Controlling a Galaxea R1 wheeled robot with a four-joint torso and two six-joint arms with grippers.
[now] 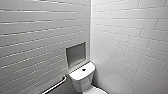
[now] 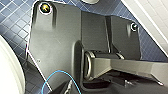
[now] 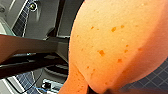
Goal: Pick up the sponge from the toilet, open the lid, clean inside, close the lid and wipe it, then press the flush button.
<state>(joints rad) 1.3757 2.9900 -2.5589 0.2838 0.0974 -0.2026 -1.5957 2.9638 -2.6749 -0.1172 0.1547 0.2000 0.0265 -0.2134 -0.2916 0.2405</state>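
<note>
The white toilet stands in the corner at the lower middle of the head view. Its flat cistern top carries a dark round flush button. Below the cistern, a rounded white part is cut off by the picture's edge, and I cannot tell whether it is the lid. In the right wrist view the orange sponge bulges close to the camera. It is pinched at its narrow end by my right gripper, which is shut on it. In the left wrist view nothing is held, and a white curved surface lies beside blue floor tiles.
White tiled walls meet in a corner right behind the toilet. A recessed grey niche sits in the left wall above the cistern. A metal grab bar runs along that wall, left of the toilet. A thin blue cable loops near the left wrist.
</note>
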